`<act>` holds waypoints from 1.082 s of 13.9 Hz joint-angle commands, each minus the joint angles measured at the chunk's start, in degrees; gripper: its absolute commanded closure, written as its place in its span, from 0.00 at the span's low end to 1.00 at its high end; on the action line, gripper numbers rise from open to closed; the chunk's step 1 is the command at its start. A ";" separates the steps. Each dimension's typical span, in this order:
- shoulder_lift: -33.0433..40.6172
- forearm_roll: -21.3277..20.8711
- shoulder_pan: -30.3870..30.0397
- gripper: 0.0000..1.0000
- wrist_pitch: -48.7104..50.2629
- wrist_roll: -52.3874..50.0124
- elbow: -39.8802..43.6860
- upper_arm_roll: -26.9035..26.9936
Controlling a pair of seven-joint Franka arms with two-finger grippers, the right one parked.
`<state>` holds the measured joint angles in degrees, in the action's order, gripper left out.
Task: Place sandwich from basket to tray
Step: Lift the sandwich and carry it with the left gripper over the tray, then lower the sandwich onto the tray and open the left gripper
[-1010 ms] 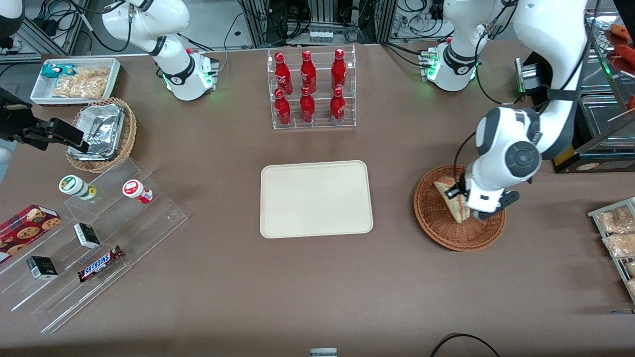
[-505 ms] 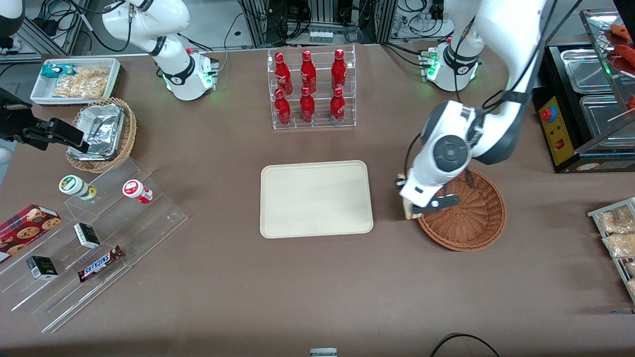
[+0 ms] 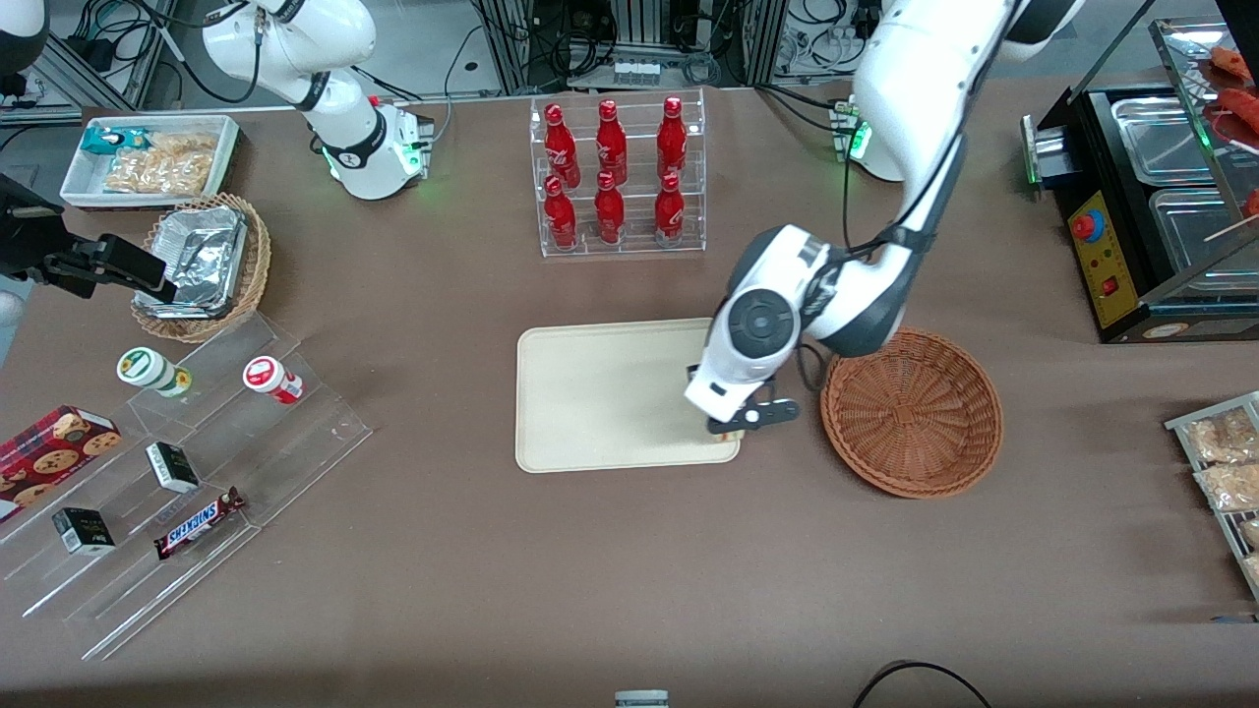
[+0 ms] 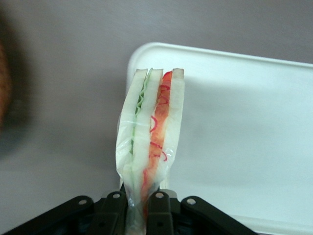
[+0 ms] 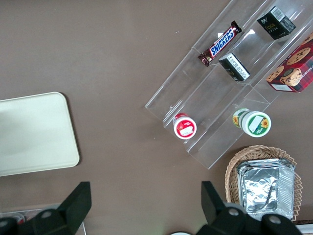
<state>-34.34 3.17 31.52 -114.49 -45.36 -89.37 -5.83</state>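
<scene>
- The gripper (image 3: 728,425) hangs over the tray's (image 3: 610,393) corner nearest the basket (image 3: 912,411), a little right of the frame's centre in the front view.
- Its fingers (image 4: 157,201) are closed tight on the sandwich (image 4: 149,142); the wrist camera shows them pinching the wrapped wedge at one end.
- The sandwich sticks straight out from the fingertips, long axis in line with the gripper, cut edge with green and red filling facing the wrist camera.
- It sits right at the tray's rim: part of it is over the cream surface, part over the brown table (image 3: 629,570).
- From here I'd judge the open middle of the tray lies toward the parked arm's end of the table, so the wedge needs to travel further that way before release.
- The basket, middle right of the front view, has nothing in it.
- The tray holds nothing yet; the sandwich is above it, not resting on it as far as I can tell.
</scene>
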 commanded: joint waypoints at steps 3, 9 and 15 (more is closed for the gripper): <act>-8.28 0.78 5.82 0.91 1.63 -6.39 11.66 0.82; -12.94 0.34 10.31 0.91 -3.54 -11.14 15.18 0.91; -12.95 0.17 10.49 0.00 -5.31 -11.07 15.01 1.00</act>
<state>-47.49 3.27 41.37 -120.24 -55.88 -75.84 -5.66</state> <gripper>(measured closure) 0.731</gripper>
